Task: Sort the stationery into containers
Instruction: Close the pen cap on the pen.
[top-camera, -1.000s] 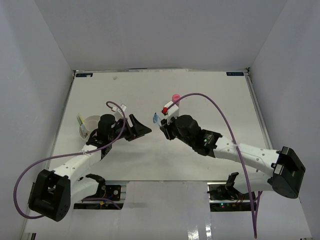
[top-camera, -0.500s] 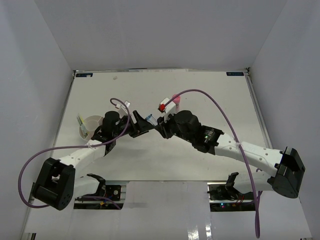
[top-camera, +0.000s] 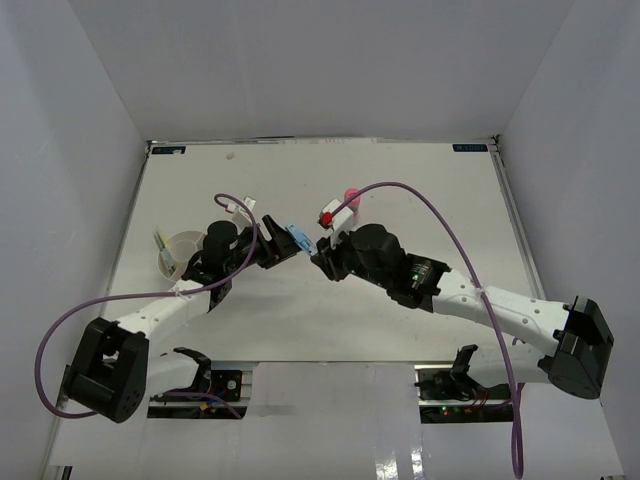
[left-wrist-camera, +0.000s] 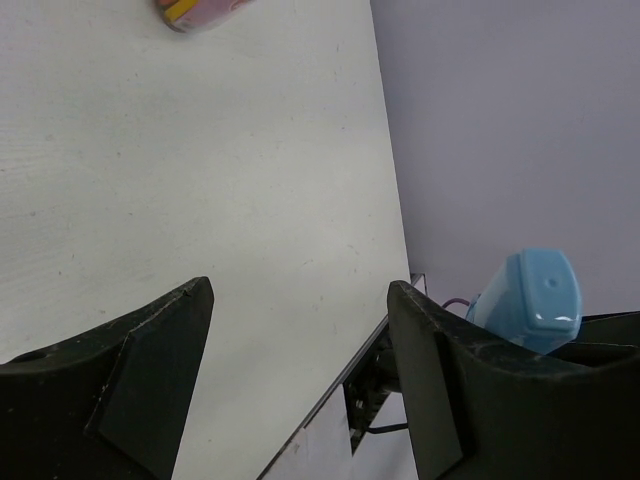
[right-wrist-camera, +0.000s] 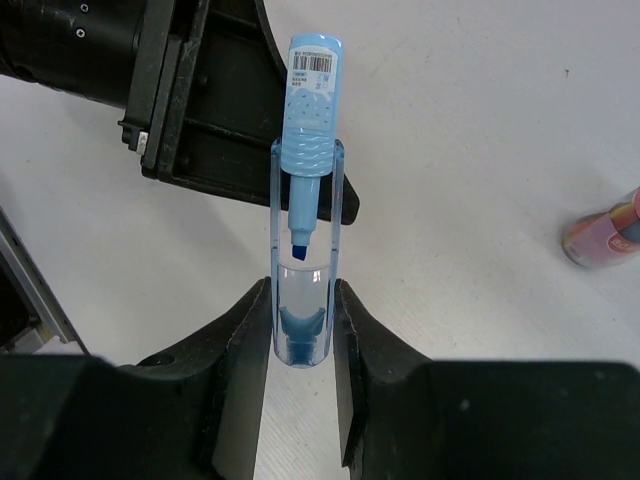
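Note:
My right gripper is shut on the clear cap end of a blue pen and holds it above the table; in the top view the blue pen points left toward my left gripper. My left gripper is open and empty. The pen's end shows just outside its right finger, not between the jaws. The white cup stands at the left behind my left arm, with a green highlighter in it. A pink stubby cylinder lies beyond the right gripper.
The pink cylinder also shows at the right edge of the right wrist view and at the top of the left wrist view. Purple cables loop over both arms. White walls enclose the table on three sides.
My right gripper has carried the blue pen left and my left gripper has swung right, away from the cup. The two grippers now meet at mid-table, with the pen's end beside the left fingers.

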